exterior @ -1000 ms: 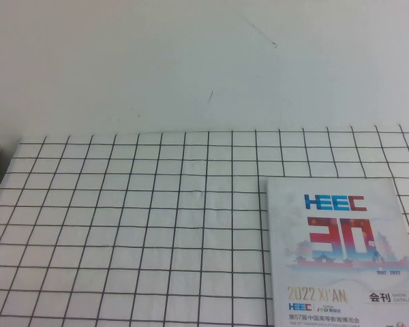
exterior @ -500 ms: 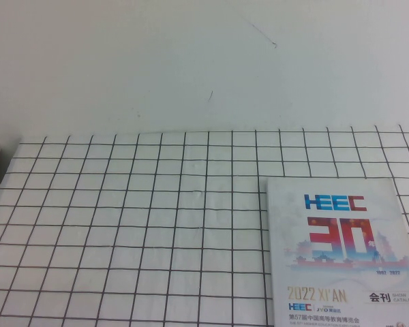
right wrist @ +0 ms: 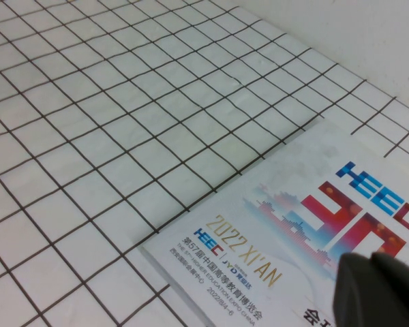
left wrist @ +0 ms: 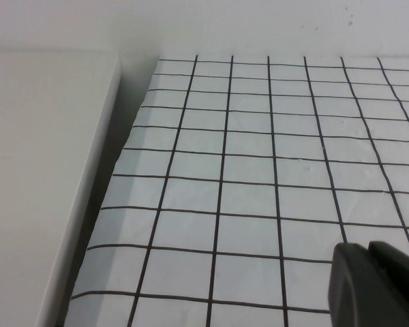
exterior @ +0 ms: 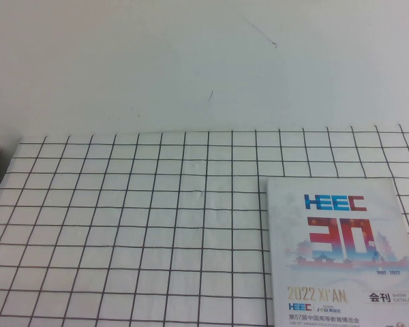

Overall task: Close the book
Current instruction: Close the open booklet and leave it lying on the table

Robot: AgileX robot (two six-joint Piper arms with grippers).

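Note:
The book [exterior: 341, 252] lies flat and closed at the near right of the gridded mat, front cover up with "HEEC 30" and "2022 XI'AN" printed on it. Neither arm shows in the high view. In the right wrist view my right gripper [right wrist: 371, 262] hovers over the book's [right wrist: 273, 238] cover, fingers pressed together with nothing between them. In the left wrist view my left gripper [left wrist: 368, 251] hangs above the bare mat near its left edge, shut and empty, far from the book.
A white mat with a black grid [exterior: 136, 225] covers the table. Past its far edge is a plain white wall [exterior: 191, 68]. A white raised border [left wrist: 48, 177] runs along the mat's left side.

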